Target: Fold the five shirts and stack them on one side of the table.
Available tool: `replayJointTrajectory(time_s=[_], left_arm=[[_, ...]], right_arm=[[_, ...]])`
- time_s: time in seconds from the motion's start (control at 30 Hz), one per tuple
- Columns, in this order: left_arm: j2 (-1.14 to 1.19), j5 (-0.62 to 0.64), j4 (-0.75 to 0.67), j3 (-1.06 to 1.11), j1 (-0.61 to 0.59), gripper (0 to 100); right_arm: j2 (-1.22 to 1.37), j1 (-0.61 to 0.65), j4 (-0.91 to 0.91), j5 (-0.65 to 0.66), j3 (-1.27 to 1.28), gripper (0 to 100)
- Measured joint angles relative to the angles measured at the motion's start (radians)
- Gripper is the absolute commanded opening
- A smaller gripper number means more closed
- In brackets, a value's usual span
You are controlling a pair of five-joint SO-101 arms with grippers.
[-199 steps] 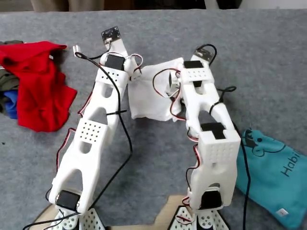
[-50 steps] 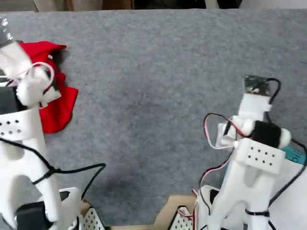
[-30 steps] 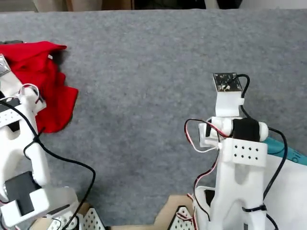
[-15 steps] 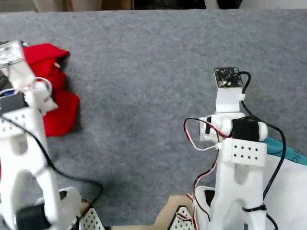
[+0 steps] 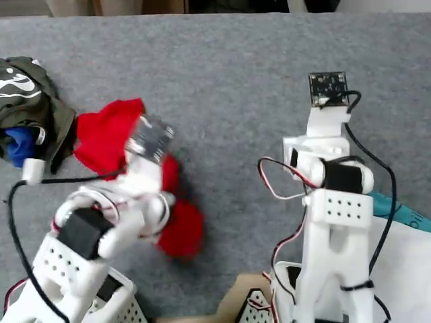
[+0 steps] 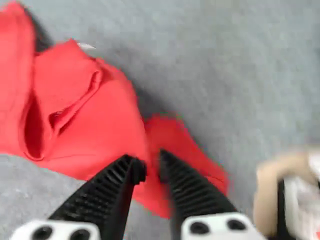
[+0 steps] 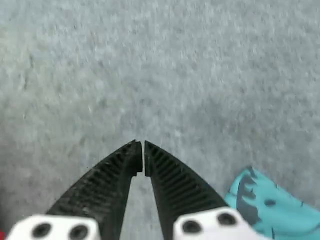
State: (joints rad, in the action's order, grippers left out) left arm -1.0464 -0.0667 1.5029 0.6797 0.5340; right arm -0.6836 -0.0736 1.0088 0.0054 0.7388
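At the right edge of the table [image 5: 236, 74] a white shirt [image 5: 407, 269] lies on a teal shirt [image 5: 404, 215] — judged two of five done. The left gripper [image 6: 152, 167], jaws nearly together, seems pinched on the crumpled red shirt [image 5: 104, 138] near mid-table; an olive shirt [image 5: 30, 94] and a blue shirt [image 5: 17, 145] sit heaped at the left edge — three left to fold. The right gripper [image 7: 144, 147] hangs closed and empty over bare felt.

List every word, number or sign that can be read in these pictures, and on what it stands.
None can be read.
White print on the dark green shirt: crumpled and partly hidden, unreadable.
Dark print on the teal shirt: blurred and cut off, unreadable.
Small white tag on the red shirt: too small to read.
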Motion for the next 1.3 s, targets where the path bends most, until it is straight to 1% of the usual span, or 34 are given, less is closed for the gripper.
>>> replayJointTrajectory(time_s=[0.07, 0.13, 0.23, 0.3, 0.4, 0.57, 0.67, 0.77, 0.87, 1.0, 1.1, 1.23, 1.27, 1.3], left_arm=[[-0.011, -0.002, 0.048, -0.018, 0.023, 25], [-0.014, 0.012, 0.095, -0.063, -0.003, 26], [-0.017, 0.043, 0.135, -0.143, -0.120, 26], [-0.017, 0.044, 0.147, -0.198, -0.230, 26], [-0.017, 0.031, 0.155, -0.267, -0.437, 26], [-0.017, -0.020, 0.150, -0.279, -0.812, 26], [-0.026, -0.026, 0.103, -0.209, -0.984, 26], [-0.018, -0.028, 0.061, -0.132, -1.114, 26], [-0.020, -0.028, 0.044, -0.083, -1.215, 26], [-0.020, -0.028, 0.038, -0.057, -1.309, 26], [-0.020, -0.028, 0.038, -0.057, -1.353, 26], [-0.020, -0.028, 0.035, -0.021, -1.390, 26], [-0.020, -0.029, 0.035, -0.008, -1.398, 26], [-0.020, -0.029, 0.035, 0.008, -1.404, 26]], right_arm=[[0.054, 0.031, -0.018, 0.000, 0.000, 9.9], [0.117, 0.078, -0.026, 0.000, 0.000, 18.8], [0.212, 0.170, -0.031, 0.000, -0.002, 28.2], [0.265, 0.239, -0.031, 0.000, -0.023, 29.8], [0.348, 0.336, -0.031, 0.000, -0.109, 28.5], [0.525, 0.523, 0.014, 0.000, -0.311, 28.1], [0.663, 0.638, 0.080, 0.002, -0.456, 28.1], [0.824, 0.733, 0.155, 0.002, -0.617, 28.1], [0.996, 0.801, 0.226, 0.002, -0.796, 28.1], [1.232, 0.855, 0.307, 0.002, -1.054, 25.7], [1.418, 0.861, 0.358, 0.002, -1.249, 18.2], [1.656, 0.859, 0.448, 0.002, -1.533, 0.8], [1.705, 0.856, 0.477, 0.002, -1.611, 0.4], [1.752, 0.855, 0.508, 0.002, -1.692, 2.0]])
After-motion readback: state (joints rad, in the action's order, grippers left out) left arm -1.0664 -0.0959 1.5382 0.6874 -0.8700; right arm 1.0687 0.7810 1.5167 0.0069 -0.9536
